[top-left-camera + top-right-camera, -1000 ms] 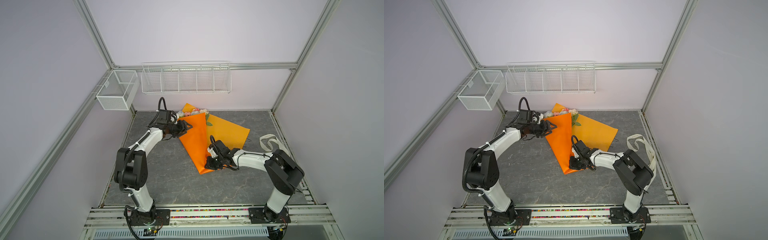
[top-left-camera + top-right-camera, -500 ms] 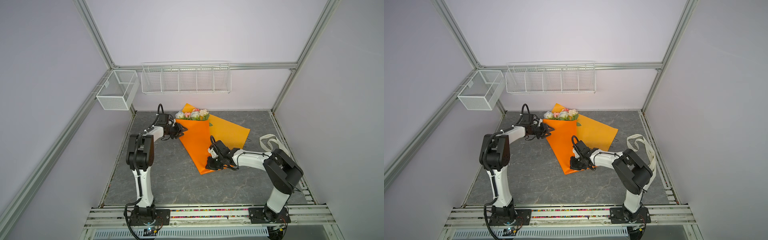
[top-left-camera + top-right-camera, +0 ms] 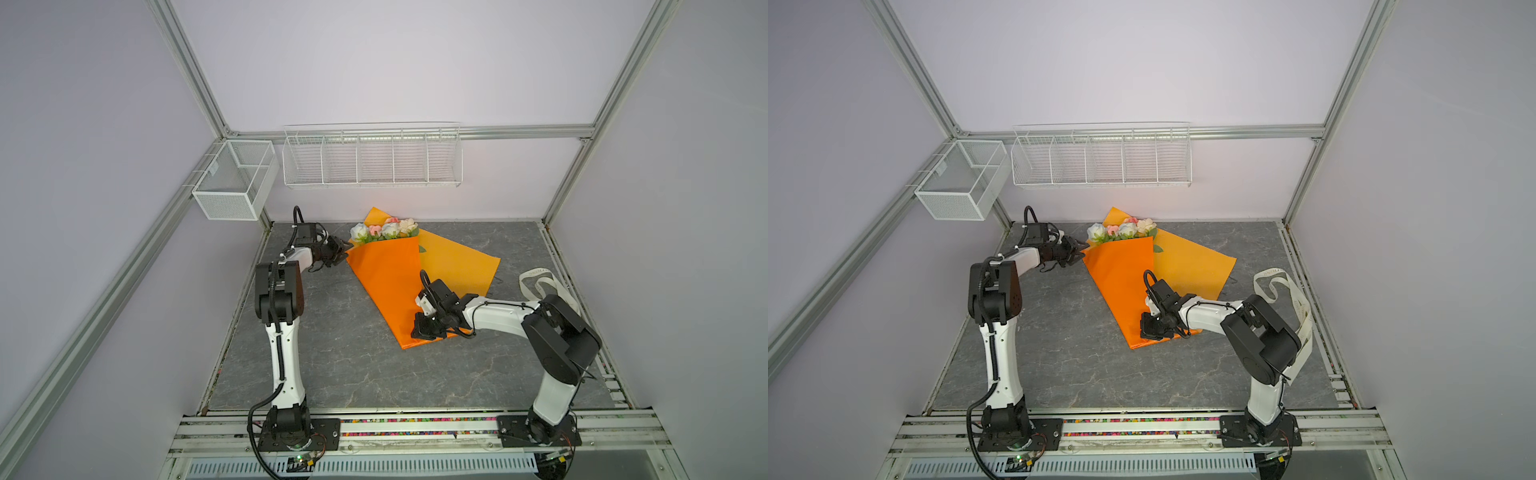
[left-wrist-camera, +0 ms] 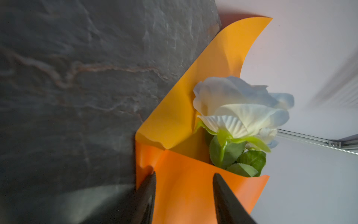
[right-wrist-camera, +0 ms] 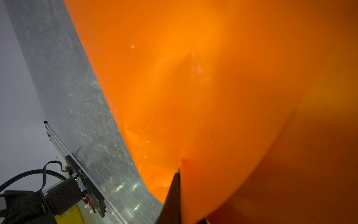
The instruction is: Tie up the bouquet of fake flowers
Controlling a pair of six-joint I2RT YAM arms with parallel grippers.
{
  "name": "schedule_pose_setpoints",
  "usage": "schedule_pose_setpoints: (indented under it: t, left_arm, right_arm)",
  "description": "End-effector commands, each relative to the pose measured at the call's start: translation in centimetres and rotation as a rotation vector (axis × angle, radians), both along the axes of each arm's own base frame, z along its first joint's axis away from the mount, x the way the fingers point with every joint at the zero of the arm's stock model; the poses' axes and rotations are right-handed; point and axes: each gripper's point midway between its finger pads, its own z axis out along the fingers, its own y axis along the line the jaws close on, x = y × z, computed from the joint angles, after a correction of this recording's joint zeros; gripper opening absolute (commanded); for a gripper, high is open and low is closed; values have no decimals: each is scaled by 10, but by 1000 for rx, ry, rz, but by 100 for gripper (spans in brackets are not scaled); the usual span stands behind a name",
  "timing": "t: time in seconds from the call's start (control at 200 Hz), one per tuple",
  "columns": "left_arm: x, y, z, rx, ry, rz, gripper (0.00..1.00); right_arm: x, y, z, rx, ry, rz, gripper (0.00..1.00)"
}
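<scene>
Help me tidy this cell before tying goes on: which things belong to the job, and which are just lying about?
Job: bouquet of fake flowers; orange paper sheet wrapped round it; cream ribbon, lying loose.
Lying about: white mesh basket and wire rack, both on the walls.

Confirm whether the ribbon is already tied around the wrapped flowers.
No: the ribbon lies loose on the table, clear of the bouquet and its orange paper.

Closed in by pale lilac walls [image 3: 395, 62] and aluminium posts [image 3: 189, 66]. Floored in grey slate [image 3: 353, 365]. Hung at twelve o'clock with a white wire rack [image 3: 372, 158], at ten o'clock with a mesh basket [image 3: 232, 183]. Lit softly.
</scene>
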Motion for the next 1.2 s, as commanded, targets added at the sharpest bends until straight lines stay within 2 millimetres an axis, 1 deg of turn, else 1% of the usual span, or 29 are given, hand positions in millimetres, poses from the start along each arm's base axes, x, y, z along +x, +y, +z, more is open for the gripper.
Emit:
schedule_pose_setpoints:
  t: [0.0,0.08,0.19,0.22,0.25,0.285,0.35,0.395,0.435,0.52,0.61,0.675,0.74,0.775,0.845,0.975,1.075,1.13,1.195]
  left_arm:
    - [3,7,-7,16,29,26,48]
    - [4,11,11,35,-6,42,48]
    - [0,14,44,74,-65,38,47]
    - [-2,15,54,84,-83,43,45]
    - [-6,15,63,85,-100,42,41]
    - [-11,11,73,72,-123,31,37]
    - [-24,-2,88,48,-148,-9,34]
    - [-36,-12,91,39,-142,-32,33]
    - [-47,-26,94,33,-151,-57,33]
    - [-72,-49,88,39,-134,-99,32]
    - [-90,-72,78,15,-123,-137,31]
    - [-98,-83,59,4,-79,-152,31]
    - [-102,-86,40,5,-43,-151,30]
    - [-102,-86,32,6,-29,-145,30]
    - [-98,-82,21,23,-21,-133,29]
    - [-82,-75,11,27,-14,-121,29]
    - [-64,-57,8,23,-20,-87,29]
    - [-54,-46,10,29,-34,-74,30]
    - [-44,-35,4,45,-26,-72,30]
  right_arm:
    - [-6,-14,-20,-71,59,-10,7]
    - [-6,-14,-21,-76,59,-11,7]
    - [-4,-15,-20,-76,58,-16,7]
    - [-3,-15,-19,-76,56,-18,7]
    - [-3,-15,-18,-74,54,-19,7]
    - [-3,-14,-18,-71,52,-17,7]
    - [-2,-15,-17,-74,51,-22,7]
    - [-2,-15,-17,-74,51,-23,7]
    - [-2,-15,-16,-74,50,-24,7]
    - [-1,-15,-15,-72,48,-28,7]
    - [-1,-15,-13,-66,45,-30,9]
    - [-1,-13,-10,-52,39,-33,12]
    - [1,-12,-5,-39,28,-35,15]
    - [1,-12,-2,-35,22,-33,15]
    - [3,-12,2,-33,9,-32,15]
    - [3,-11,3,-31,4,-27,7]
    - [1,-13,-1,-44,18,-30,7]
    - [0,-15,-4,-50,22,-32,7]
    - [0,-16,-5,-55,25,-38,7]
